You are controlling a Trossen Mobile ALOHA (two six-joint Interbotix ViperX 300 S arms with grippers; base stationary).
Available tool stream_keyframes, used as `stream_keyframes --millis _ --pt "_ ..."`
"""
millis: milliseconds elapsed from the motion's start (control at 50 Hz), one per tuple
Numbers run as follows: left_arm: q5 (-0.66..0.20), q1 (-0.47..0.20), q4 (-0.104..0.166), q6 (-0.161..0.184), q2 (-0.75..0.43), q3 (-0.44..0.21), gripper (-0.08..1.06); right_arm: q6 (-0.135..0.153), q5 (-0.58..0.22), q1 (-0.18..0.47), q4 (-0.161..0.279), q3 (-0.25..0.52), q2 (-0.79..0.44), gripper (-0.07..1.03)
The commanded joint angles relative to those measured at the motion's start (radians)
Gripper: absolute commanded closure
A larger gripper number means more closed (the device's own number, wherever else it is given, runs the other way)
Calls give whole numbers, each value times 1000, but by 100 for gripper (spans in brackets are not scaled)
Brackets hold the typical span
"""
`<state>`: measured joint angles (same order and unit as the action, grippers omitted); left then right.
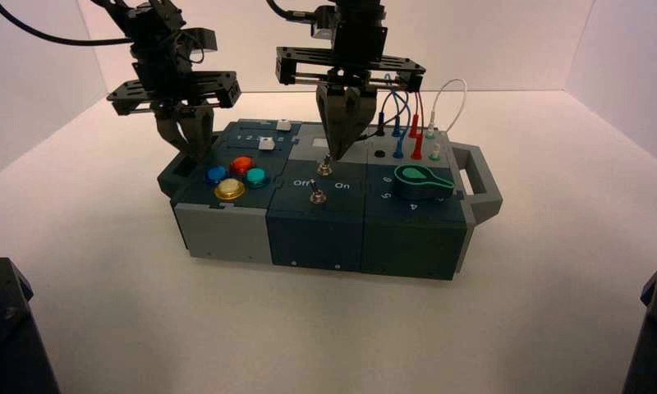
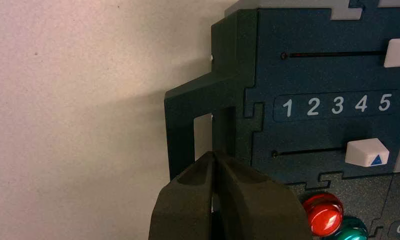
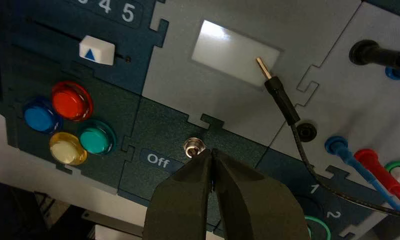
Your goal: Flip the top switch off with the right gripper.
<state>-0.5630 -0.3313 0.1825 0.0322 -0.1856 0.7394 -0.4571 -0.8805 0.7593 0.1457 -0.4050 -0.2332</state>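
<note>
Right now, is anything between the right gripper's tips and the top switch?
Nothing. In the right wrist view the right gripper, jaws closed, sits right beside the top switch, no part between them.

top switch (image 1: 324, 167) under closed right gripper (image 1: 333, 154) tips

Red (image 3: 71, 100), blue (image 3: 39, 116), yellow (image 3: 67, 148), teal (image 3: 96, 140) buttons

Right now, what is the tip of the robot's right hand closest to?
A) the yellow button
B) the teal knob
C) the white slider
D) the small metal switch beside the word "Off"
D: the right hand, fingers closed together, has its tip at the top switch beside "Off".
</note>
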Motion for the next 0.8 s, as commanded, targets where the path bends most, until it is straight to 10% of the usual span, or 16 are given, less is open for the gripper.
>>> stream_keyframes --millis 20,800 --pt "38 -12 -5 -11 -60 6 101 -17 -9 21 -2 21 17 98" --pt "38 -15 -5 -12 -64 6 101 -46 -69 94 -3 81 -23 98"
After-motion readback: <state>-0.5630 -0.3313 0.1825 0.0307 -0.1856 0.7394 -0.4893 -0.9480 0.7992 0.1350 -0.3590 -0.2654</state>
